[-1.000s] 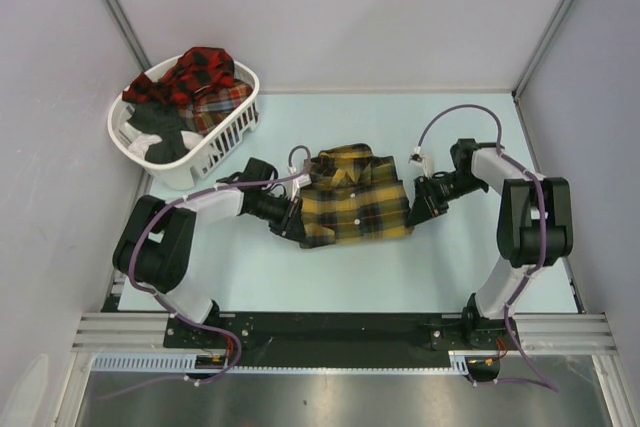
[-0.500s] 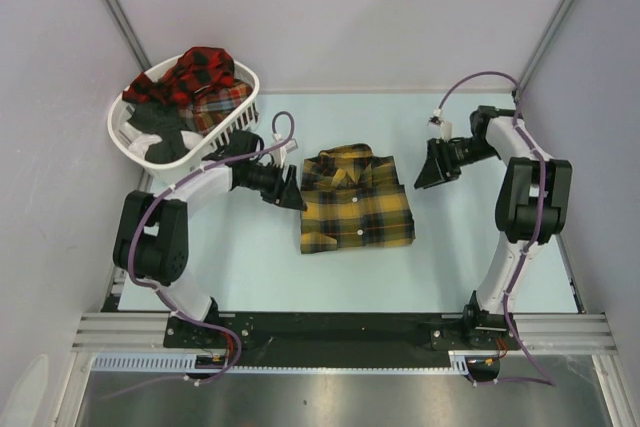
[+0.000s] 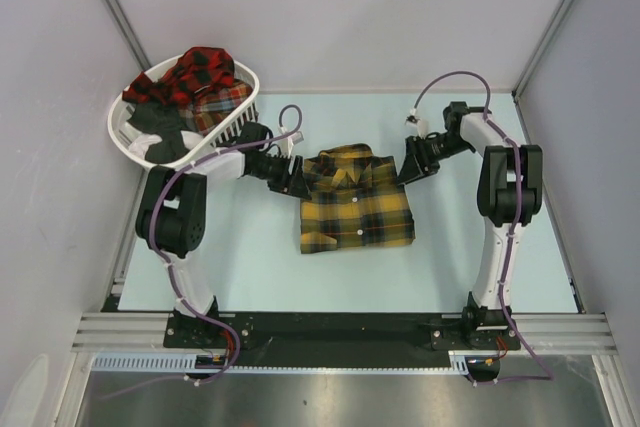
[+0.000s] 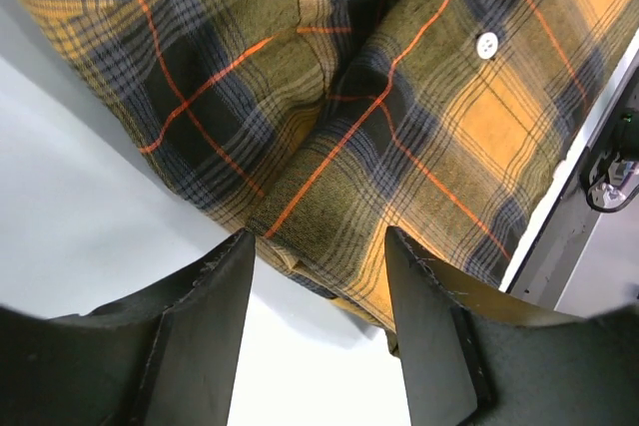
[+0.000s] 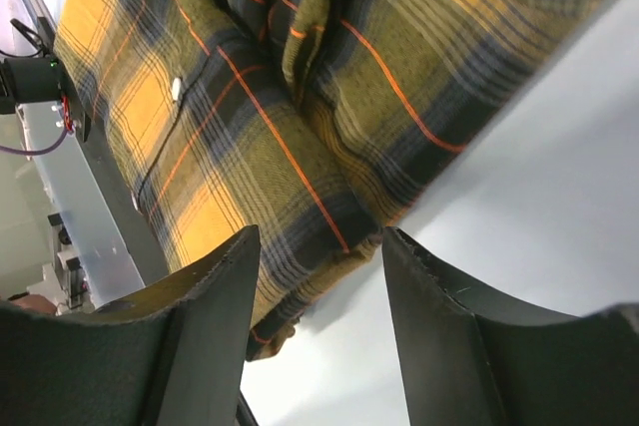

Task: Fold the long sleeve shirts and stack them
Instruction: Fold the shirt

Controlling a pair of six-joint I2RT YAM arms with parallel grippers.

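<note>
A mustard-yellow plaid long sleeve shirt point(image 3: 355, 205) lies folded in the middle of the table, collar toward the far side. My left gripper point(image 3: 297, 179) is open at its upper left corner; in the left wrist view the fingertips point(image 4: 318, 236) straddle the folded edge of the shirt point(image 4: 399, 97) without closing on it. My right gripper point(image 3: 408, 169) is open at the upper right corner, and its fingertips point(image 5: 321, 234) frame the shirt's edge point(image 5: 300, 77). A red-and-black plaid shirt point(image 3: 200, 69) is heaped in the basket.
The white laundry basket point(image 3: 222, 137) stands at the back left, close behind the left arm, and holds more crumpled clothes. Side walls close in the table on the left and right. Purple cables loop above both wrists.
Both grippers were shut at the yellow shirt's lower sides. They opened, let go, pulled away and moved up to its upper corners. The shirt now lies flatter.
</note>
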